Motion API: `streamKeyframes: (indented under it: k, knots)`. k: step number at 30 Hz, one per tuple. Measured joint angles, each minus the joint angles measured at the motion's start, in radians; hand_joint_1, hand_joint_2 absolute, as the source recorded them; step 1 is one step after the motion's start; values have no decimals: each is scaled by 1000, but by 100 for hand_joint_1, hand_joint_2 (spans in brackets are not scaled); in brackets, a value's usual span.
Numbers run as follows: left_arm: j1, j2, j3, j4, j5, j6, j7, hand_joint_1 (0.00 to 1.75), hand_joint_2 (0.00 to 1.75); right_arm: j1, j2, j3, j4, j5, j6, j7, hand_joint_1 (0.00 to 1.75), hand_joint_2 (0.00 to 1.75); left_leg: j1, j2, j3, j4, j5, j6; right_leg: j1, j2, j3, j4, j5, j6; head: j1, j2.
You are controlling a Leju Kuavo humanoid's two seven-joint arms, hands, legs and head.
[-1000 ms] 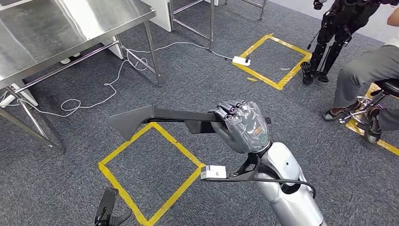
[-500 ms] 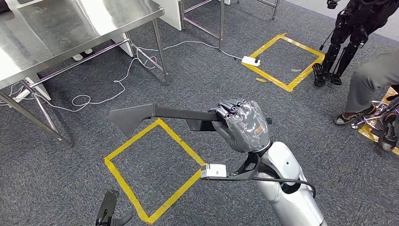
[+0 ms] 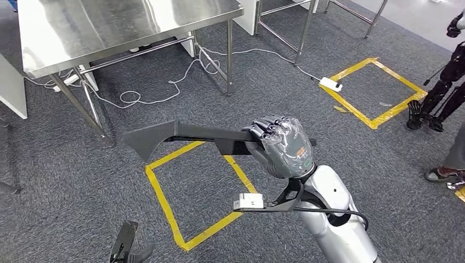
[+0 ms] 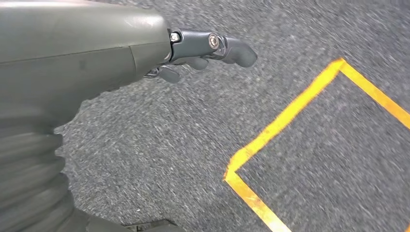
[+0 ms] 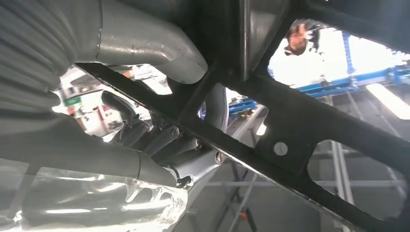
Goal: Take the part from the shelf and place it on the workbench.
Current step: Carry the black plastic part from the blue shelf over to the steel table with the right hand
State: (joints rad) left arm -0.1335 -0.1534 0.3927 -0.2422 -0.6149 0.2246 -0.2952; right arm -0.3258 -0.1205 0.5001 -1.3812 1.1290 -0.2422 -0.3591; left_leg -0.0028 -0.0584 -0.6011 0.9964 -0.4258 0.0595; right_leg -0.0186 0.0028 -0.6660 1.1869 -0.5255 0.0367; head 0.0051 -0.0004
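**Right hand carries the black part above the carpet, short of the steel workbench**

The right hand [image 3: 282,147] has its fingers clamped around one end of a long black part [image 3: 181,134], a flat bracket-like piece with cut-out openings. The part is held roughly level in the air, its wide flared end pointing toward the robot's left. It touches nothing but the hand and hangs over the grey carpet [image 3: 66,181], above the far corner of a yellow tape square [image 3: 164,203] marked on the floor.

The stainless-steel workbench [image 3: 109,24] stands farther ahead and to the left, well apart from the part. A white cable [image 3: 164,96] loops on the carpet beneath it.

The left hand [image 4: 203,48] hangs low beside the robot, above the carpet and near a corner of the tape; its fingers are stretched out and hold nothing.

A second yellow tape square [image 3: 375,90] lies to the right, with a white power strip [image 3: 330,84] at its left corner. A person's shoe [image 3: 441,174] shows at the right edge.
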Motion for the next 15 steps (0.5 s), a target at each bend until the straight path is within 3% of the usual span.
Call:
streamKeyframes:
  k: [1, 3, 5, 7, 8, 10, 12, 13, 14, 15]
  knots:
    - [0, 0, 2, 0, -1, 0, 0, 0, 175, -1, 0, 0, 0, 0, 0, 0, 166, 175, -1, -10, 0, 3, -2, -3, -2, 14, 33, -72, 29, 6, 0, 0]
    - [0, 0, 5, 0, -1, 0, 1, 0, 175, -2, -1, 1, 1, 0, 0, 0, 166, 175, -5, -26, -7, 10, -5, -12, -5, 32, 73, -162, 62, 4, 0, 0]
    - [3, 0, 8, 0, -2, 0, 3, 0, 175, -3, -2, 3, 2, -1, 0, 0, 166, 175, -4, -34, -14, 13, -4, -20, -4, 28, 77, -173, 67, -7, -1, 0]
    - [5, 1, 9, 0, -2, 0, 5, 0, 175, -6, 0, 4, 2, -2, 0, 0, 166, 175, -2, -19, -20, 25, -15, -29, -8, 21, 81, -176, 70, -17, -1, 0]
    - [5, 1, 10, 0, -2, 0, 5, 0, 175, -7, 2, 4, 2, -3, 0, 0, 166, 175, -1, -1, -31, 51, -32, -35, -12, 18, 83, -177, 70, -23, -4, 0]
    - [4, 1, 10, 0, -3, 0, 6, 0, 175, -7, 3, 4, 2, -6, 0, 0, 166, 175, 5, 37, -83, 161, -91, -48, -13, 11, 87, -178, 68, -33, -9, 0]
    - [3, 1, 10, 0, -3, -1, 7, 0, 175, -5, 3, 4, 2, -6, 0, 0, 166, 175, 14, 51, -144, 277, -132, -58, -12, 4, 87, -178, 67, -37, -10, 0]
    - [4, 1, 11, 0, -3, -3, 8, 0, 175, -4, 3, 4, 2, -6, 0, 0, 166, 175, 18, 53, -156, 294, -127, -61, -12, 1, 88, -178, 66, -37, -10, 0]
    - [4, 1, 11, 0, -3, -5, 8, 0, 175, -4, 3, 4, 2, -6, 0, 0, 166, 175, 20, 55, -147, 269, -103, -62, -12, 0, 89, -178, 65, -37, -11, 0]
    - [3, 1, 11, 0, -4, -8, 9, 0, 175, -4, 4, 5, 2, -6, 0, 0, 166, 175, 22, 56, -118, 209, -67, -60, -13, -1, 91, -178, 63, -35, -11, 0]
